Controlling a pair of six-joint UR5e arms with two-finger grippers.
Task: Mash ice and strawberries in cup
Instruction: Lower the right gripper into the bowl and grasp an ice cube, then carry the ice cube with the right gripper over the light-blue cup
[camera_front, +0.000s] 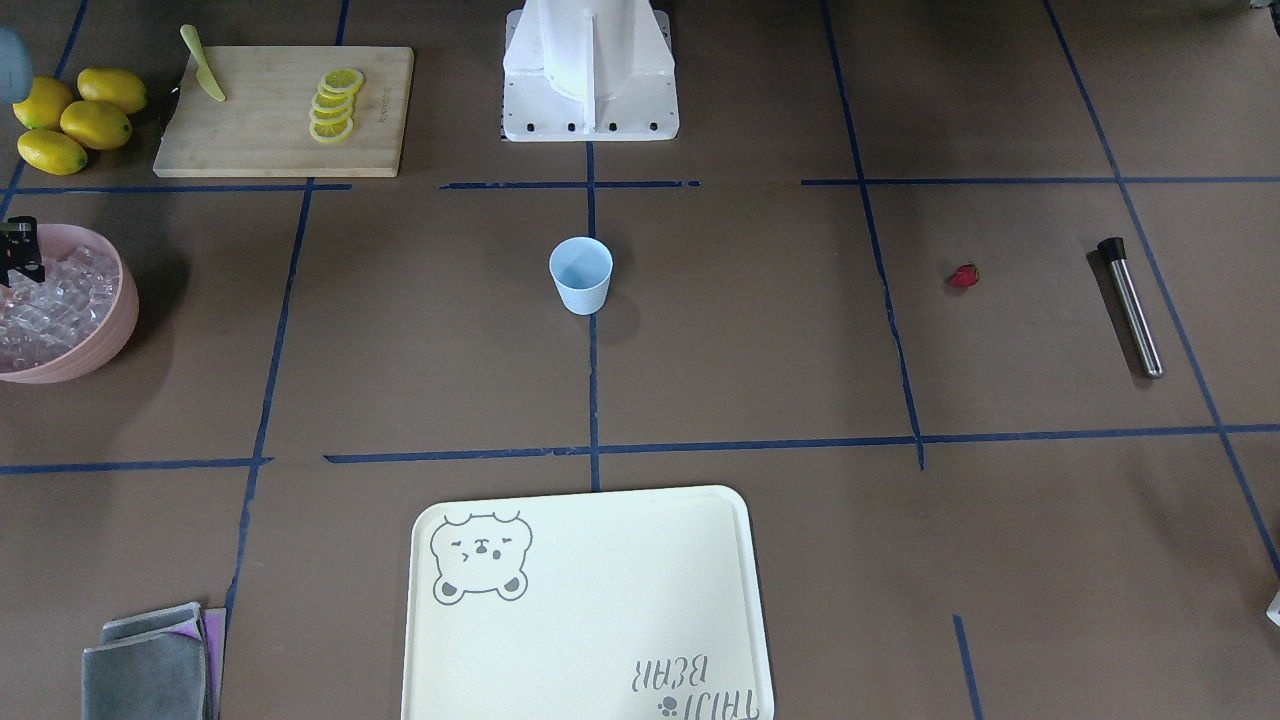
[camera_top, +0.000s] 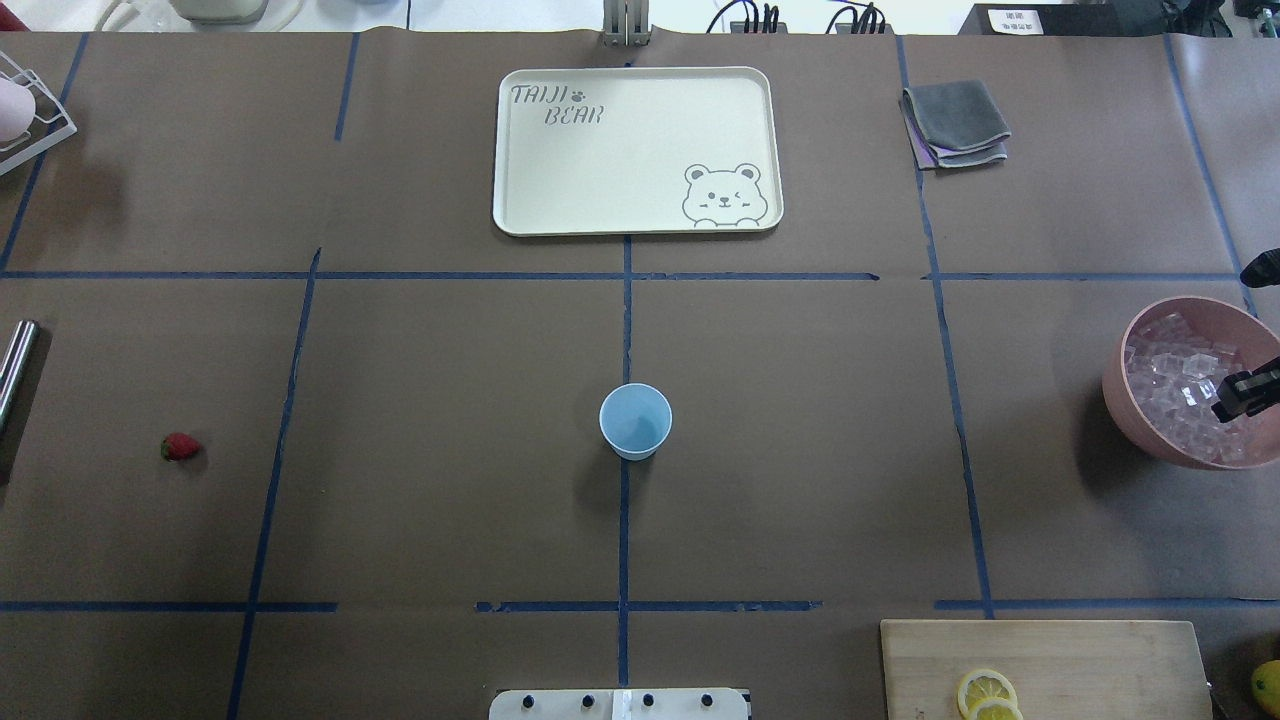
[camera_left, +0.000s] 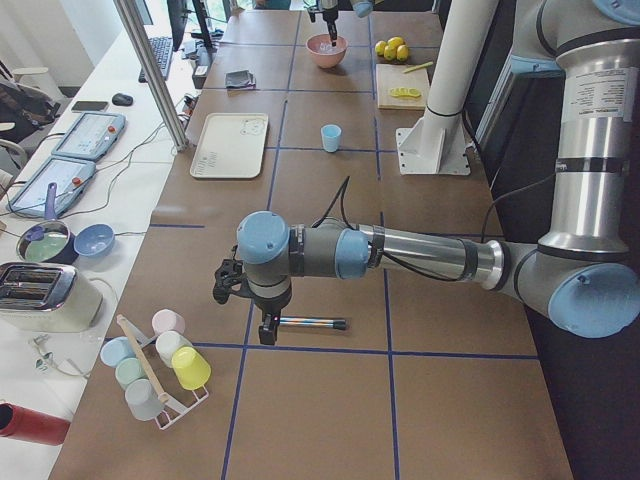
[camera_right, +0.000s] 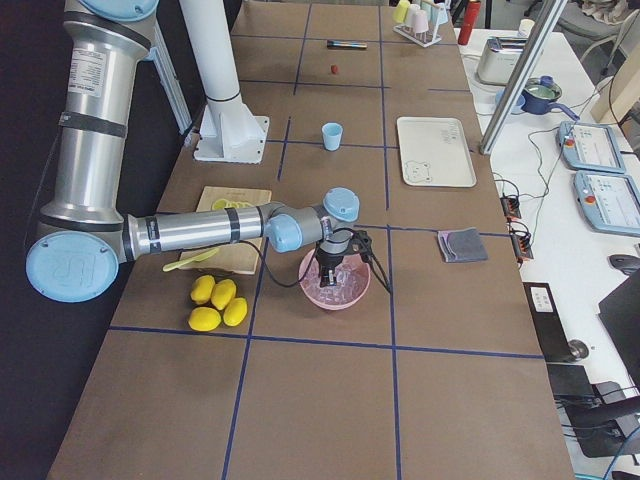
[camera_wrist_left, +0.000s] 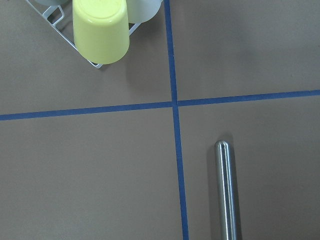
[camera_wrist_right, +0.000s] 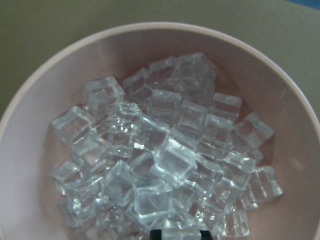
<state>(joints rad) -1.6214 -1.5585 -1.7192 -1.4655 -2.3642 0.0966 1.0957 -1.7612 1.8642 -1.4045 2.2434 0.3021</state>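
The pale blue cup (camera_front: 580, 275) stands upright and empty at the table's middle; it also shows in the overhead view (camera_top: 635, 421). The strawberry (camera_front: 964, 276) lies alone on the robot's left side (camera_top: 180, 446). Ice cubes (camera_wrist_right: 160, 160) fill the pink bowl (camera_top: 1130, 400) on the robot's right. My right gripper (camera_top: 1245, 392) is down in the bowl, its tips closed around an ice cube (camera_wrist_right: 179, 232). My left gripper (camera_left: 245, 305) hovers over the end of a steel muddler (camera_wrist_left: 226, 190). I cannot tell whether it is open or shut.
A cream bear tray (camera_top: 640, 150) lies at the far side. A cutting board (camera_front: 285, 110) holds lemon slices and a yellow knife, with whole lemons (camera_front: 75, 120) beside it. Folded cloths (camera_top: 955, 122) lie at the far right. A cup rack (camera_wrist_left: 100, 30) stands near the muddler.
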